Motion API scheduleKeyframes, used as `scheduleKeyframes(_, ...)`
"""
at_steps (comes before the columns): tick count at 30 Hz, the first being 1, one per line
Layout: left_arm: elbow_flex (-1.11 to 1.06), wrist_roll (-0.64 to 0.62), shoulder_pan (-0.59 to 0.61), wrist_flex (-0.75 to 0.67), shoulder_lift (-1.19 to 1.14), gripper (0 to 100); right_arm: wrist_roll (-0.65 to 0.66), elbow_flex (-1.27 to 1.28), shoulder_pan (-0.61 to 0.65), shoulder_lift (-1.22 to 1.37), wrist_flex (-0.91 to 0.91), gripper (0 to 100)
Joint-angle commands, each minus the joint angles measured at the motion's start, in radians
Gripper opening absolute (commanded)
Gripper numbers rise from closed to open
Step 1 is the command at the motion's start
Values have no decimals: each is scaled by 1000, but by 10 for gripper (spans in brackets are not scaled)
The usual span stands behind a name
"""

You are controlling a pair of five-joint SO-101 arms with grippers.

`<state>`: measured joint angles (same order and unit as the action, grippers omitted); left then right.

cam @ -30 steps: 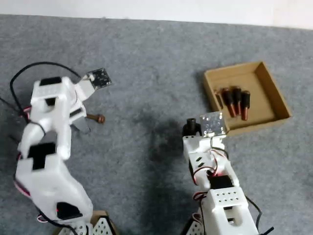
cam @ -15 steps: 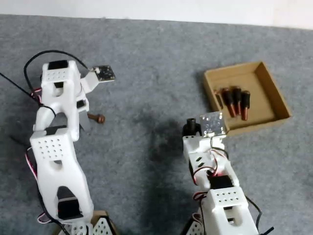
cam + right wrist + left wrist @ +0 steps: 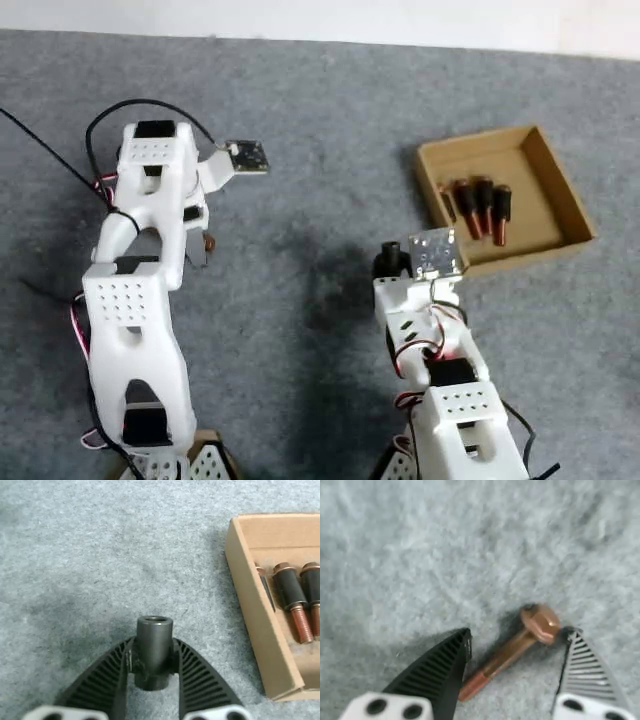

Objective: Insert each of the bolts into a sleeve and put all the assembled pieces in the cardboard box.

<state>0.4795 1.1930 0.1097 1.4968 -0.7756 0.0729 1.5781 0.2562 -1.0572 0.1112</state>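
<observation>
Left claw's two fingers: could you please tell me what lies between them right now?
A copper bolt lies on the grey carpet between the fingers of the open left claw, as the left wrist view shows.

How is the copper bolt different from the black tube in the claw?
The copper-coloured metal bolt is slim with a hexagonal head; the black cylindrical sleeve is thicker and hollow. The bolt lies flat on the grey carpet within the open left gripper; the right gripper clamps the sleeve.
</observation>
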Motion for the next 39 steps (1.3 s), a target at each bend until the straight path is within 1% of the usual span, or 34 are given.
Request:
scheduleKeyframes(1,19,8,-50,21,-4,274,12,-12,-12,-25,-35,5)
scheduleKeyframes(6,13,5,-44,21,-7,265,12,-12,-12,-25,-35,5)
scheduleKeyframes(8,13,5,-33,23,-7,215,12,-12,-12,-25,-35,5)
scheduleKeyframes(11,16,6,-18,23,-7,103,12,-12,-12,-25,-35,5)
scheduleKeyframes(13,16,9,-5,26,-7,54,12,-12,-12,-27,-35,5)
scheduleKeyframes(20,18,9,5,26,-5,46,12,-12,-13,-27,-35,5)
scheduleKeyframes(23,19,5,5,28,1,3,12,-12,-13,-27,-35,5)
scheduleKeyframes(26,48,-3,5,29,13,6,12,-12,-13,-27,-35,5)
scheduleKeyframes(30,122,-123,12,25,79,6,12,-12,-13,-27,-35,5)
scheduleKeyframes(35,156,-238,-5,48,259,6,12,-12,-13,-27,-35,5)
scheduleKeyframes(39,156,-394,-12,89,414,6,12,-10,-13,-30,-35,5)
